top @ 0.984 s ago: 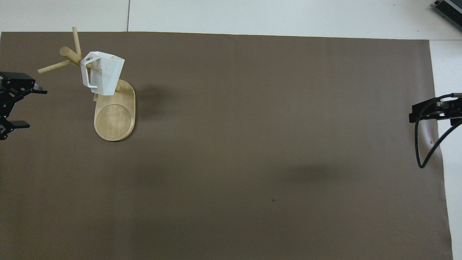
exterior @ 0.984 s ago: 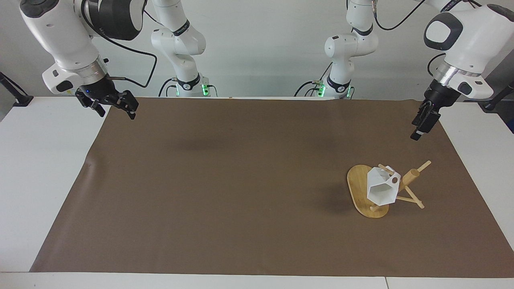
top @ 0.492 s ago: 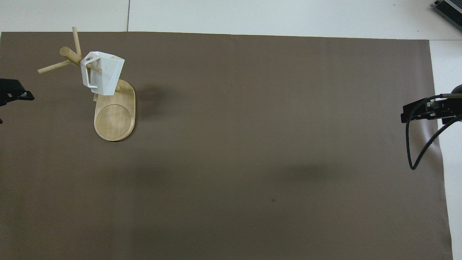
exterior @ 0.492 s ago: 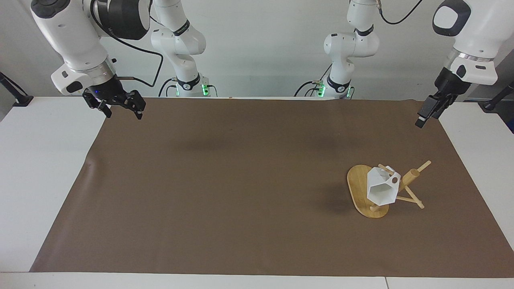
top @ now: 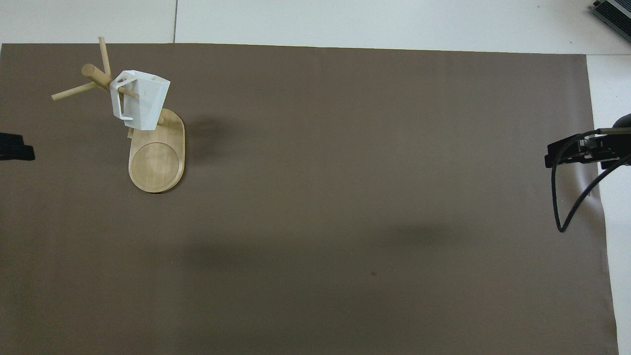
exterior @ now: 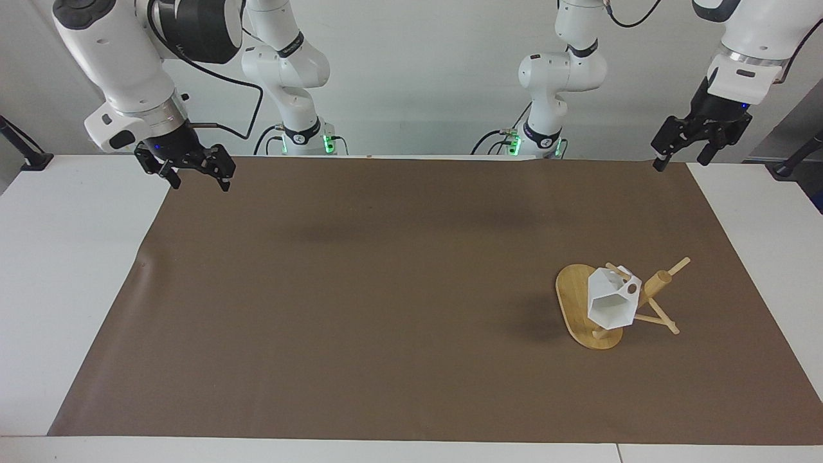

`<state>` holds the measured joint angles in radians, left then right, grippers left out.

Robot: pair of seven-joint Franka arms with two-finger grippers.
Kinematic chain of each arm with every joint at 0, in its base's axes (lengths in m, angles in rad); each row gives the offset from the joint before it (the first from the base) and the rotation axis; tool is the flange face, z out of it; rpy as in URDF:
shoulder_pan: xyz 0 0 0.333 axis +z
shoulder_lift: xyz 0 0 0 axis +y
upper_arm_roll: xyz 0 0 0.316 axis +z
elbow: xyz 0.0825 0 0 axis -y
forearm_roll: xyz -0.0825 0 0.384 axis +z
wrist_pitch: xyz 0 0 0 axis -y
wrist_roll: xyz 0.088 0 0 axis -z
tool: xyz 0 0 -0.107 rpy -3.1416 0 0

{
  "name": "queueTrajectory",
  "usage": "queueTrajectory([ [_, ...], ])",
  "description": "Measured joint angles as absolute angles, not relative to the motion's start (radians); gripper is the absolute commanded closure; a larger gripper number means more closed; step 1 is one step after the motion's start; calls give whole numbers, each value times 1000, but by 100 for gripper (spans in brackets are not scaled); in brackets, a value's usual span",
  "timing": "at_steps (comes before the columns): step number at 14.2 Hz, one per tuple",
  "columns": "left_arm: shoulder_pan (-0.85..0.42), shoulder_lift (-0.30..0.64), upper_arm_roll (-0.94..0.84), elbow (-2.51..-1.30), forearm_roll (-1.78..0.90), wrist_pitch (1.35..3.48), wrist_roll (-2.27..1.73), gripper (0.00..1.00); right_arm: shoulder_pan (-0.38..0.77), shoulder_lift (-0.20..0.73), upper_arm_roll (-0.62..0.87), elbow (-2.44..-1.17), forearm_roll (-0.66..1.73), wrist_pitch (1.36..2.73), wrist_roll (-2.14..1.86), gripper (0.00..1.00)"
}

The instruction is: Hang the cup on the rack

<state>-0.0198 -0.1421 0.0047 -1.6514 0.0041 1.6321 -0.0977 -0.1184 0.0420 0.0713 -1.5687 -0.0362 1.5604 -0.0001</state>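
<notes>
Overhead view cuts off both grippers at the frame edges, only dark tips show; facing view has them whole. The rack's (exterior: 582, 308) lower post is hidden by the cup (exterior: 611, 302), and the peg through the handle hole is only partly visible. Cup hangs on a rack peg by its handle, tilted, mouth facing away from the robots; can't see anything inside it. Rack stands on the brown mat (exterior: 386, 289) toward the left arm's end of the tabletop (exterior: 77, 270). Left gripper (exterior: 683, 151) jaws spread wide, holding nothing, up over the mat's side edge at its own end. Right gripper (exterior: 198, 175) jaws also wide open, empty, over the mat's side edge at its own end. Both well apart from the rack.
</notes>
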Motion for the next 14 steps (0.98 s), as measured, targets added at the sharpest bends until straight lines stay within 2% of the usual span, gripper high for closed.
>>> queueTrajectory([
  [4, -8, -117, -39, -1564, 10, 1538, -53, 0, -120, 42, 69, -1569, -36, 1560, 0, 0],
  [10, -9, -123, -37, -1632, 10, 1551, -21, 0, -120, 42, 70, -1569, -36, 1560, 0, 0],
  [14, -10, -113, -38, -1626, 10, 1549, -16, 0, -119, 42, 70, -1569, -36, 1560, 0, 0],
])
